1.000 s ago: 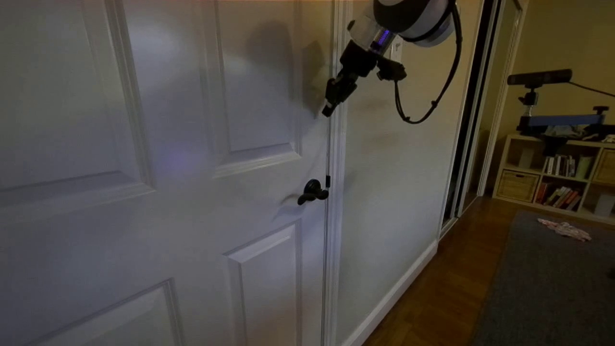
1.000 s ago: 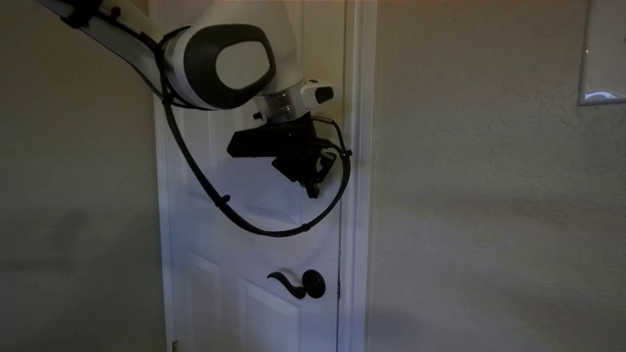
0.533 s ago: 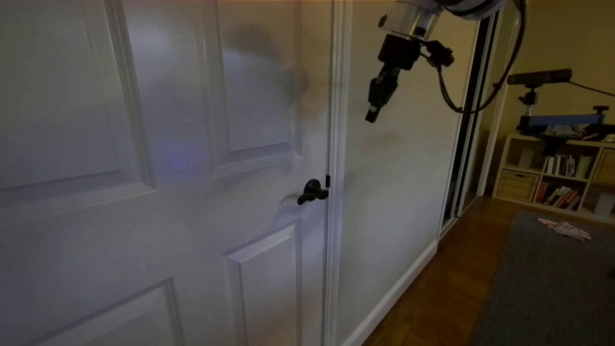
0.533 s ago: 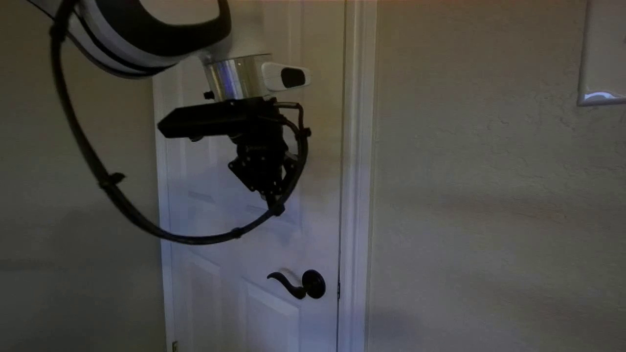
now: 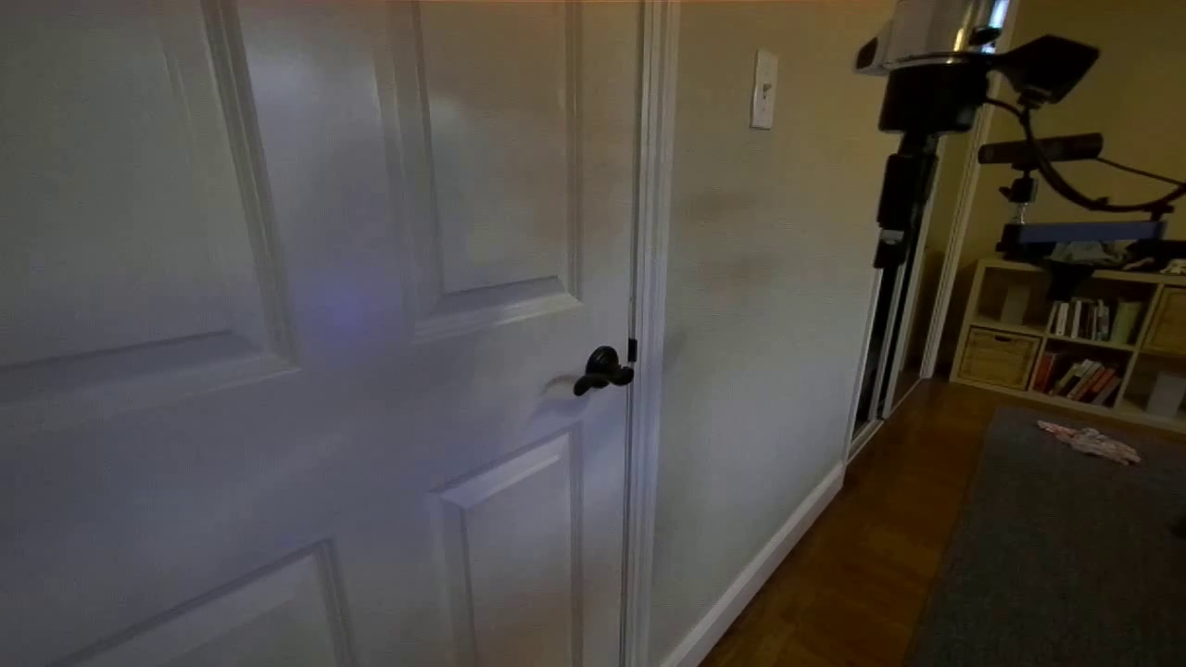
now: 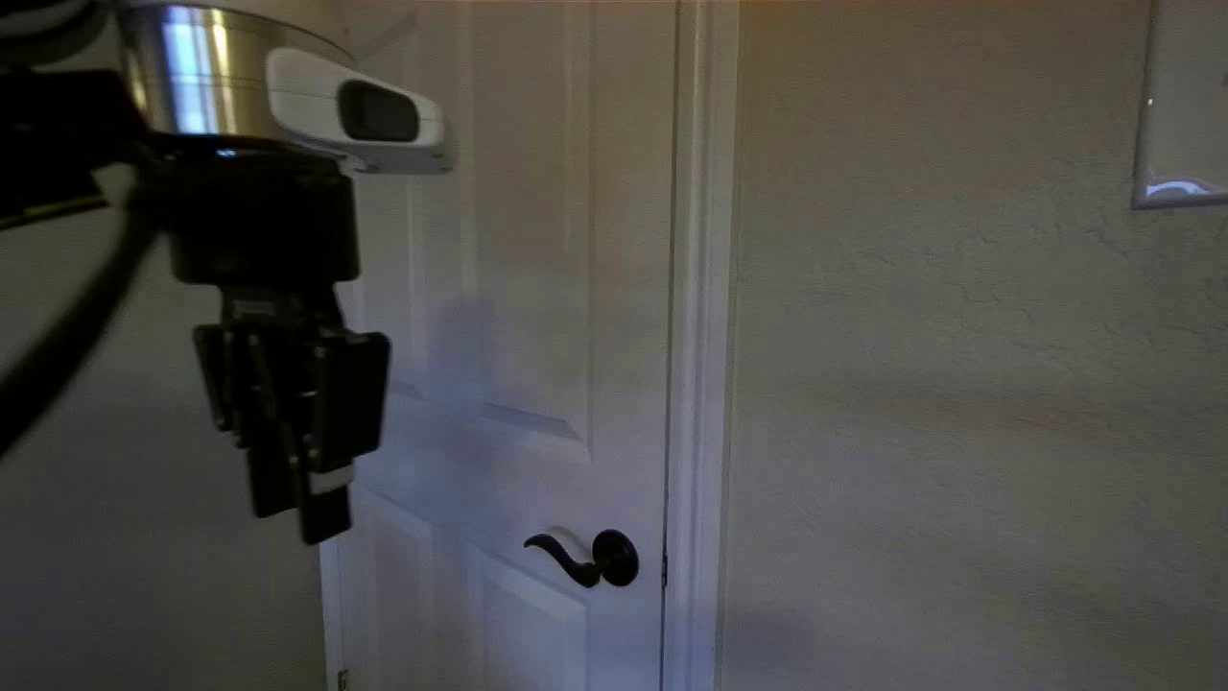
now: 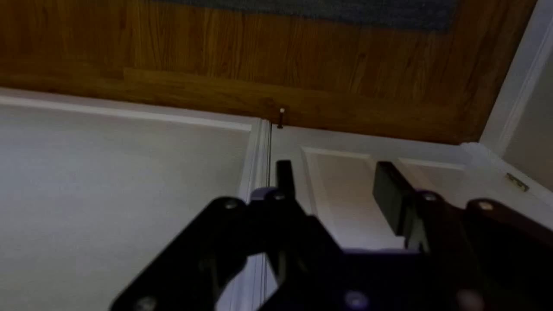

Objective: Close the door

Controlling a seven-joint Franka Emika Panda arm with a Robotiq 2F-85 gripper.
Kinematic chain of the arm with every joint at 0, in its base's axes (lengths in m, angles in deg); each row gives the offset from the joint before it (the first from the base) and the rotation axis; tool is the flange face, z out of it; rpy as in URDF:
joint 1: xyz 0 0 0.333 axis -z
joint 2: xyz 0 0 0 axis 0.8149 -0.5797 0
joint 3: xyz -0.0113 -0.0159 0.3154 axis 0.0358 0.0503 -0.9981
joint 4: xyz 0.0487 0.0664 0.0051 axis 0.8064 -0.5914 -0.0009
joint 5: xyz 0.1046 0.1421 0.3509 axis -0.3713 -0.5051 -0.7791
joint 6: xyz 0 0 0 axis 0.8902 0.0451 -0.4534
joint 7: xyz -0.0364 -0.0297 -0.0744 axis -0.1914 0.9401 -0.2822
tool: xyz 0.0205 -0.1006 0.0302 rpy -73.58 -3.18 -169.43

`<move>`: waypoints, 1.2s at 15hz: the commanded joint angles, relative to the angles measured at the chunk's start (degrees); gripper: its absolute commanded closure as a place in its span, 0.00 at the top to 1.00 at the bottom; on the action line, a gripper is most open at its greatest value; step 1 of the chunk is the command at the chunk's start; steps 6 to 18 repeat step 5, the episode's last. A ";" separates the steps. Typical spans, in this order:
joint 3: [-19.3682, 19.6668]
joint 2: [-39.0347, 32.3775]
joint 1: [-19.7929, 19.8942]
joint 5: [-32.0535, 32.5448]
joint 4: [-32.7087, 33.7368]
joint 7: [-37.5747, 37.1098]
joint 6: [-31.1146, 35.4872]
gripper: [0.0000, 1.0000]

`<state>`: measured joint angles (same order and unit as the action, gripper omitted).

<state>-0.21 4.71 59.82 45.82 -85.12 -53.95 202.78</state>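
A cream wall (image 5: 750,389) is running back under dim light, a light switch (image 5: 763,90) sitting at one o'clock in an exterior view and a dark gray rug (image 5: 1047,556) lying at four o'clock on a wood floor (image 5: 815,565). The paneled white door (image 5: 320,398) is filling the nine o'clock side there, its black lever handle (image 5: 604,369) sitting just toward six o'clock from center, close beside the white frame (image 5: 655,306). Door and frame are meeting with only a sliver of dark showing between them, and the wrist view is giving the same narrow line.

At eight o'clock in an exterior view, the gripper (image 6: 299,507) is hanging, pointing toward six o'clock, well apart from the handle and free of any visible contact; in the wrist view its fingers (image 7: 389,196) are standing apart, holding nothing between them.

Closing is appearing all but finished: the door is looking flush, or very nearly so, in its frame. No view is showing whether the latch is catching. If it is holding, nothing more is being asked of the gripper; if it is not, one further push on the door, close to the handle, is likely being needed.
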 commanded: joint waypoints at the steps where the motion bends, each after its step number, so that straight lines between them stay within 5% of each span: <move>1: 1.20 2.46 -1.20 0.26 -2.24 -0.63 -1.57 0.58; 4: 1.28 7.58 -1.31 0.39 -6.84 -1.32 -2.67 0.77; 18: 1.29 8.04 -1.31 0.40 -7.30 -1.35 -2.67 0.77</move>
